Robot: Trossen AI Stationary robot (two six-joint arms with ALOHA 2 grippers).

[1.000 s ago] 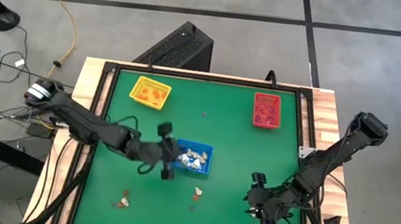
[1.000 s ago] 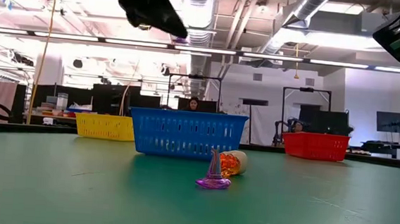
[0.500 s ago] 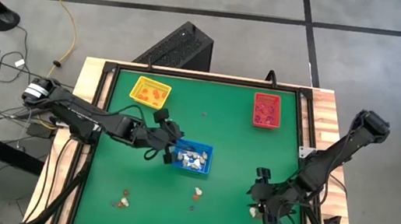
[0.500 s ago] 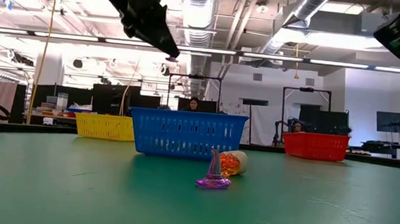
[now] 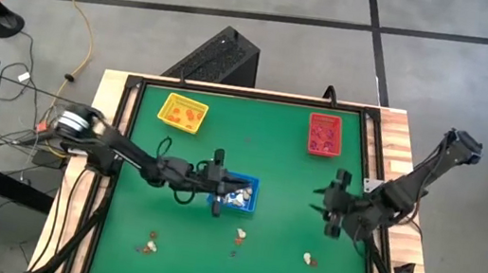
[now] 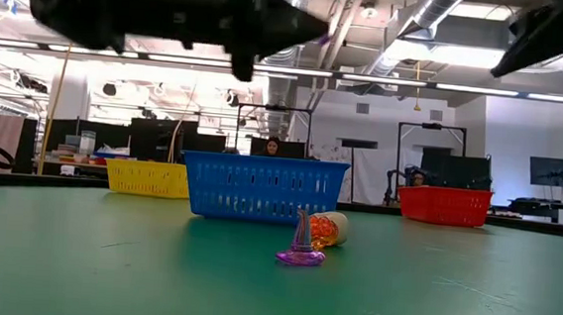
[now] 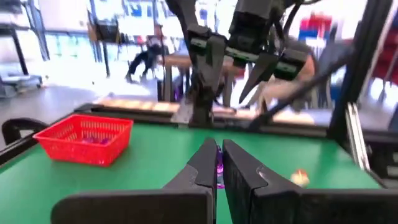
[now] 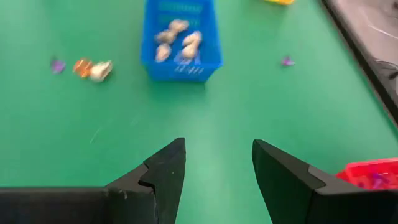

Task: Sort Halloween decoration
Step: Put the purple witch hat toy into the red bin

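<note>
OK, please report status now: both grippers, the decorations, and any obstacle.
Left gripper shut on purple trinket, over blue tray. Right gripper open, empty, right of centre. Loose trinkets on green mat. No obstacle seen.

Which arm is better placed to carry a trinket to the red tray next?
Left. The left gripper is shut on a purple trinket; the right gripper is open and empty.

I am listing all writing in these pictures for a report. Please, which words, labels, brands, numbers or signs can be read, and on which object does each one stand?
None can be read.
blue tray, yellow tray, red tray: no lettering shows.
trinkets: too small and blurred to tell.
left gripper, right gripper: plain dark jaws, no marking.
Room behind the table, low view: any signs are too small to read.
</note>
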